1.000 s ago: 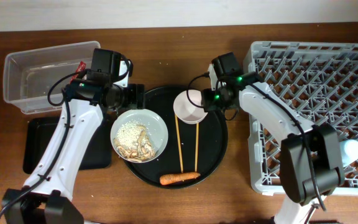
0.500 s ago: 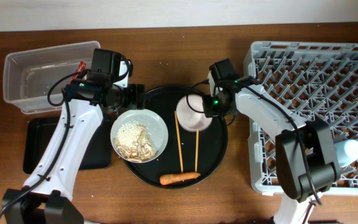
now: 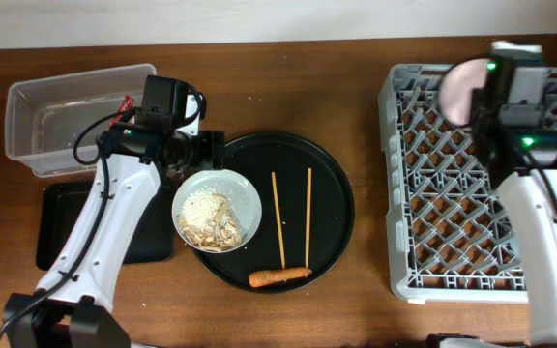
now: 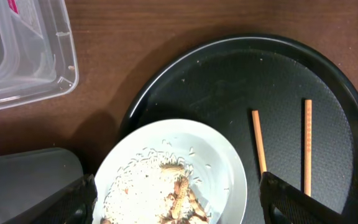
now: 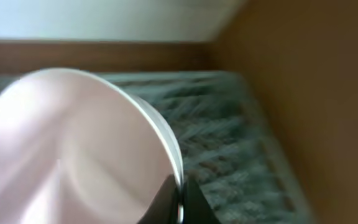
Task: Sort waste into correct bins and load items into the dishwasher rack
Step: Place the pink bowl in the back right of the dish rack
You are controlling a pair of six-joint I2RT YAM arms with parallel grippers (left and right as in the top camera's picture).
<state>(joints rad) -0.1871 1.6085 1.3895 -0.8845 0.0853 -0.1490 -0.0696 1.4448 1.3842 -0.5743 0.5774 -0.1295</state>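
My right gripper (image 3: 484, 97) is shut on the rim of the white bowl with a pinkish outside (image 3: 460, 89), held tilted above the far edge of the light-grey dishwasher rack (image 3: 453, 213). The right wrist view shows the jaws (image 5: 179, 200) pinching the bowl (image 5: 73, 149). My left gripper (image 3: 199, 159) is open, its jaws (image 4: 176, 208) spread wide above the white plate (image 3: 243, 189) bearing rice and beige scraps (image 3: 211, 217). Two chopsticks (image 3: 278, 217) and an orange carrot (image 3: 278, 277) lie on the round black tray (image 3: 332, 174). The light-blue cup and tissue are out of sight.
The clear tub (image 3: 66, 116) stands at the far left with a red wrapper (image 3: 124, 103) inside. The shallow black rectangular tray (image 3: 56, 227) lies in front of it, partly under my left arm. The tub's corner (image 4: 23, 56) also shows in the left wrist view.
My right gripper lifted the bowl off the round tray and carried it right and back, over the rack's far edge. The left arm has not moved.
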